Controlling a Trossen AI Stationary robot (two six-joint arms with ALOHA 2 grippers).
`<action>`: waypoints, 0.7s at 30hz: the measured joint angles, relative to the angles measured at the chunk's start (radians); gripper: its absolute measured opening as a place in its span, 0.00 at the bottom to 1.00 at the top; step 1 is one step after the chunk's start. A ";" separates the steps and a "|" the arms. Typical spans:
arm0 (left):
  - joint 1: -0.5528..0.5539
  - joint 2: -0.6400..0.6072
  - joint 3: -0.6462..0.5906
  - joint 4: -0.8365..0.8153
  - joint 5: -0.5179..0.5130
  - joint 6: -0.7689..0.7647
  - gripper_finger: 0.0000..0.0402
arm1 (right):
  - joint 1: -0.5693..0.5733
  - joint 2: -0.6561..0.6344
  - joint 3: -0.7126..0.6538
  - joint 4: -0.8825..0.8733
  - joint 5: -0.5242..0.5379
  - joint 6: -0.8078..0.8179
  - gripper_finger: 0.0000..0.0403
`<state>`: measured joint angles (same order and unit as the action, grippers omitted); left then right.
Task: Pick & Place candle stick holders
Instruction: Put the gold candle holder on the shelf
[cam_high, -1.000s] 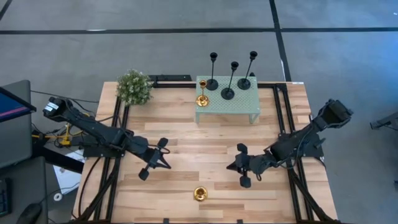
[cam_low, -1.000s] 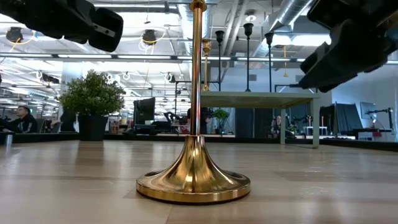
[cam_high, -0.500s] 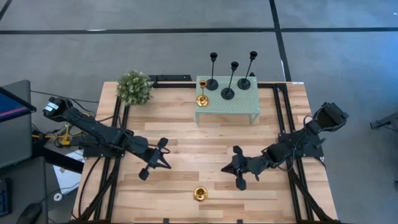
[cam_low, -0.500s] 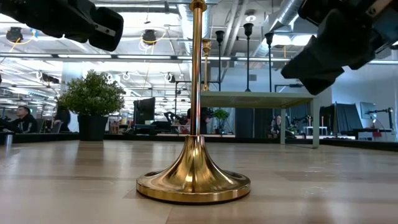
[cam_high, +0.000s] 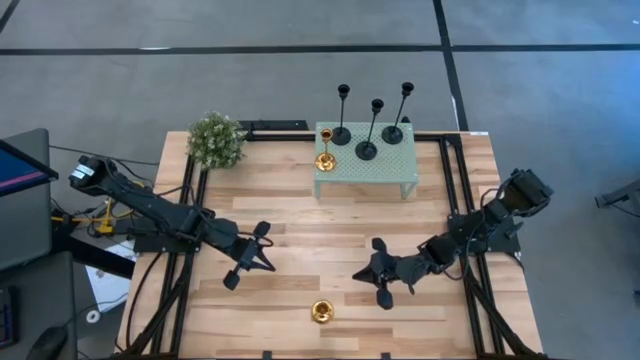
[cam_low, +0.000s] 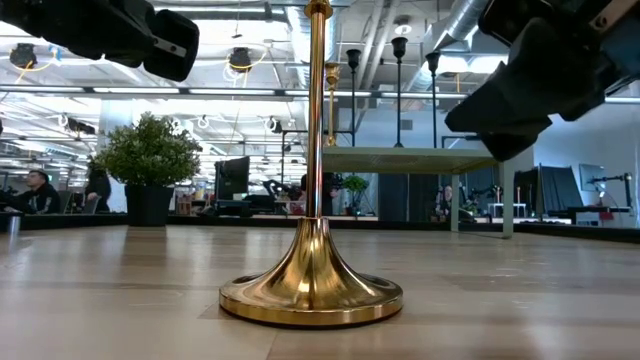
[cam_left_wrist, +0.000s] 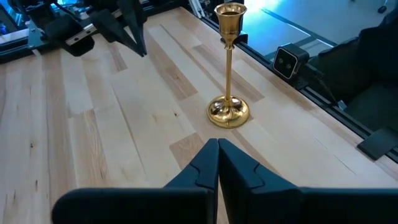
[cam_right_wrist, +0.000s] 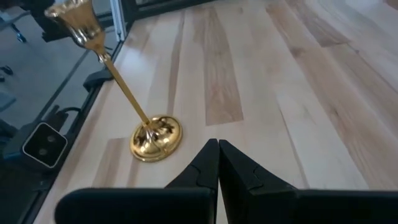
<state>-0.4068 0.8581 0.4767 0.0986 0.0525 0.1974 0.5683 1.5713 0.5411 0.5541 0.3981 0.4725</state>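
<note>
Here the gold candle stick holder (cam_high: 321, 312) stands upright near the table's front edge (cam_high: 330, 352). The right gripper (cam_high: 377, 280), fingers pressed together and empty, hovers nearby; it should spread them and take the thin stem low. The left gripper (cam_high: 243, 268), likewise closed, waits clear.
</note>
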 joint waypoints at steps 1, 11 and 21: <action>0.000 0.000 0.000 0.000 0.000 0.000 0.02 | 0.000 0.002 0.000 0.010 0.000 0.000 0.00; 0.000 0.000 0.000 0.008 0.000 -0.001 0.02 | -0.007 0.004 0.000 0.027 -0.002 0.000 0.00; 0.000 0.000 0.000 0.015 0.000 -0.001 0.02 | -0.036 0.004 0.000 0.033 -0.015 -0.002 0.05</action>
<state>-0.4068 0.8581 0.4767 0.1135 0.0525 0.1967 0.5325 1.5753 0.5411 0.5873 0.3830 0.4708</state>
